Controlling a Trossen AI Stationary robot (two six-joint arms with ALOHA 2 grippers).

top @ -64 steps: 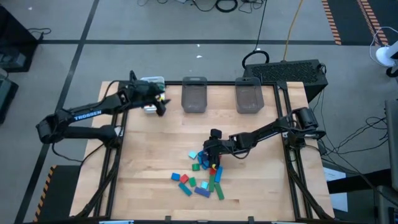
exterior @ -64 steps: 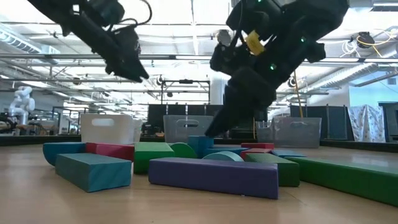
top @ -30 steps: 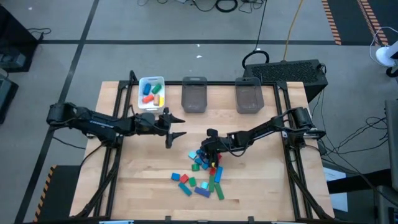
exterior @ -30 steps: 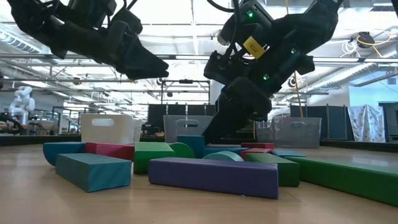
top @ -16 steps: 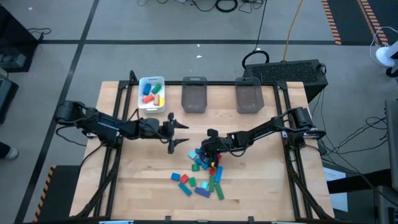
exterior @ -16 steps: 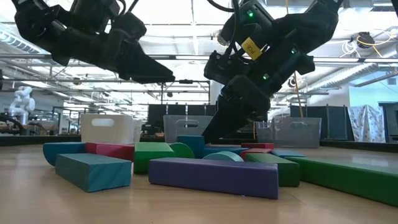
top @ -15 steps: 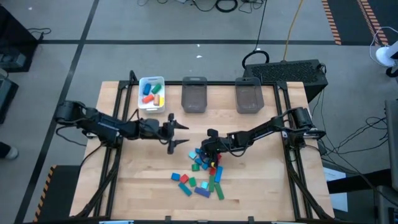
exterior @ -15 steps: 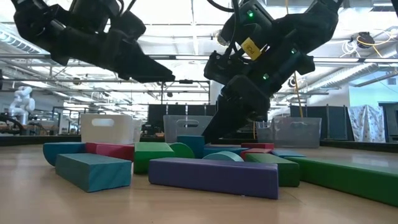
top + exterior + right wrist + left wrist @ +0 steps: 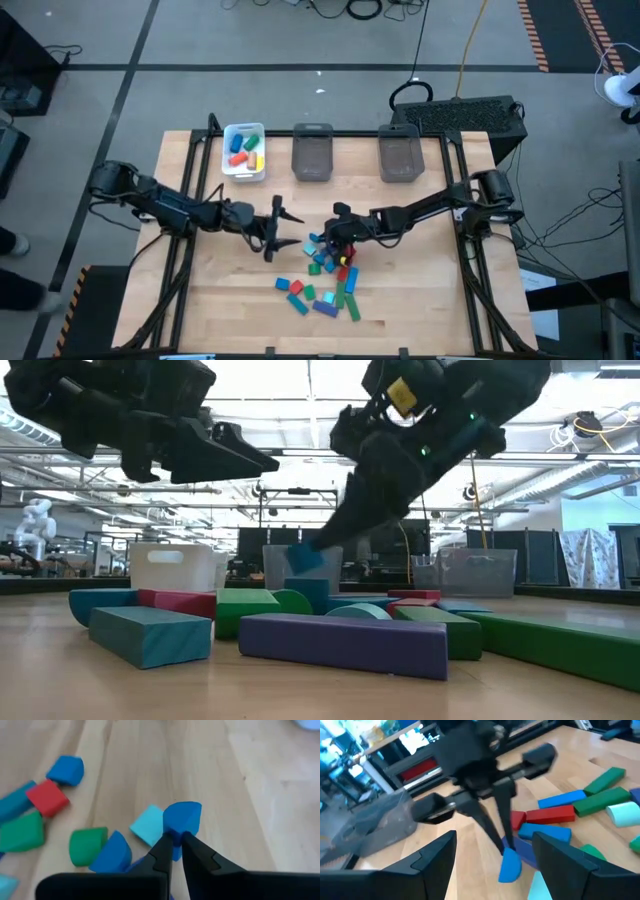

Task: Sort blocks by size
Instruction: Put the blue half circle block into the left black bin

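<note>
Pinching a small blue block [image 9: 182, 818] by its edge just above the pile of blocks [image 9: 325, 280] mid-table, the right gripper [image 9: 173, 840] is closed on a light, rigid, smooth piece (likely to pivot); left gripper [image 9: 275, 228] hangs spread nearby.

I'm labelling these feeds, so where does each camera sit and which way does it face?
High: overhead, straight down; both arms, wooden table.
Low: table height, level across; both arms above.
Left wrist: toward right gripper; own fingers.
Right wrist: down at table; right gripper.
All share the small blue block it pinches.
</note>
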